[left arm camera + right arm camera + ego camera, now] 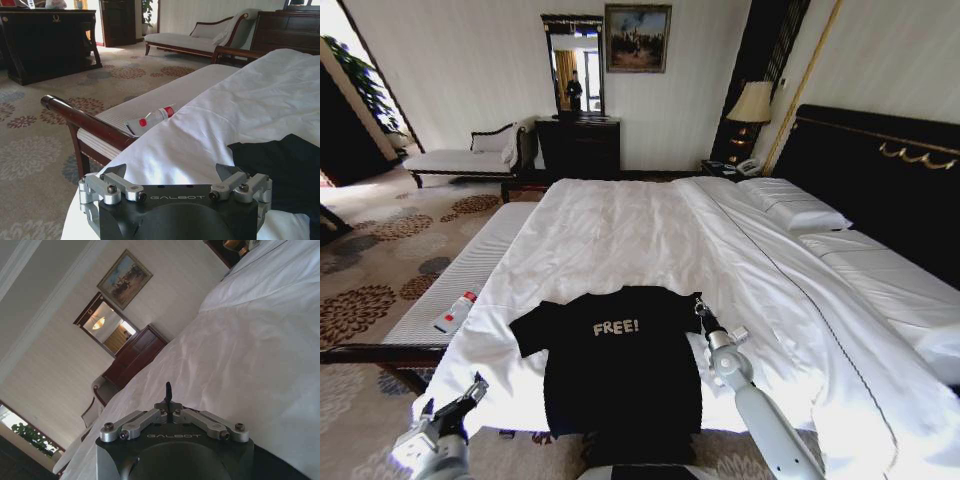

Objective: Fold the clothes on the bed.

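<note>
Silver-grey arms here, smooth and tubular, ending in dark slim fingertips. Each tool (171, 176) carries a black housing stamped GALBOT, with brushed aluminium linkages held by dark screws, same on the right tool (168, 395).

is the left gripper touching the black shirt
Apart. In the left wrist view the left gripper stands open over white bedding, with the T-shirt off to one side and white sheet showing between them.
</note>
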